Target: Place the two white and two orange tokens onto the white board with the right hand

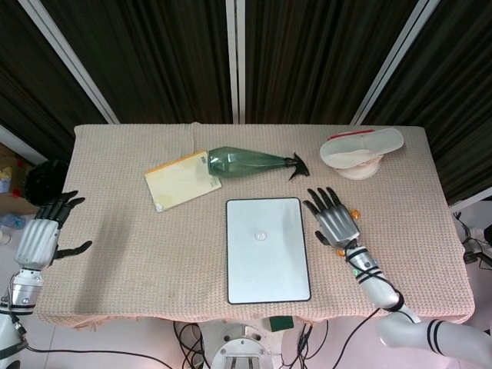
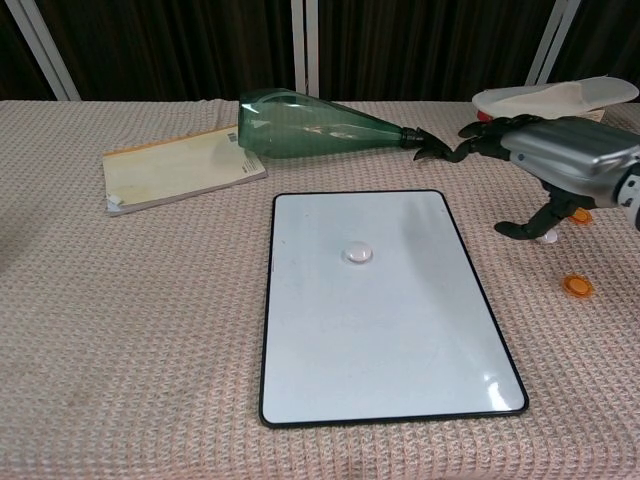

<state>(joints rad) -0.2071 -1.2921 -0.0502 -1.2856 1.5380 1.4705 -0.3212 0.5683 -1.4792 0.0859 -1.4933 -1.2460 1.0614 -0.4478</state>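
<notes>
My right hand hovers open, fingers spread, grasping nothing, beside the white board. It hides the second white token; one white token lies on the board.

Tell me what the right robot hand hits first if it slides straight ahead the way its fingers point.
Probably the dark spray nozzle of the green plastic bottle; the right robot hand points up-left toward it, though depth is unclear.

bright even overhead light | soft shadows | glare on white board | sharp focus
</notes>
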